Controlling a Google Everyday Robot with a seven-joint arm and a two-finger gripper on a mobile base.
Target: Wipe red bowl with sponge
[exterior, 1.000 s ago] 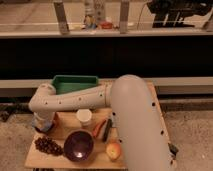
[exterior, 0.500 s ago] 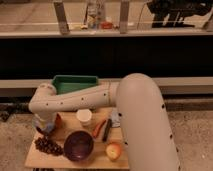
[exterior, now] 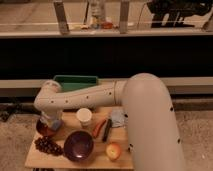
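The red bowl (exterior: 42, 130), small and dark red, sits at the left edge of the wooden table (exterior: 125, 161), partly hidden by the gripper. My gripper (exterior: 51, 124) hangs down from the white arm's wrist (exterior: 48, 100), right over the bowl's right half and at its rim. A pale blue bit that looks like the sponge (exterior: 55, 123) shows at the gripper's lower end, against the bowl. How it is held is hidden.
A purple bowl (exterior: 78, 145), dark grapes (exterior: 47, 145), a white cup (exterior: 84, 116), a carrot (exterior: 99, 128), a dark stick (exterior: 107, 130), an apple (exterior: 114, 150) and a pale grey-blue lump (exterior: 118, 118) lie on the table. A green bin (exterior: 75, 81) stands behind. The arm's bulk (exterior: 150, 125) covers the right side.
The wrist and gripper have shifted slightly to the right over the red bowl. The other things on the table have not moved.
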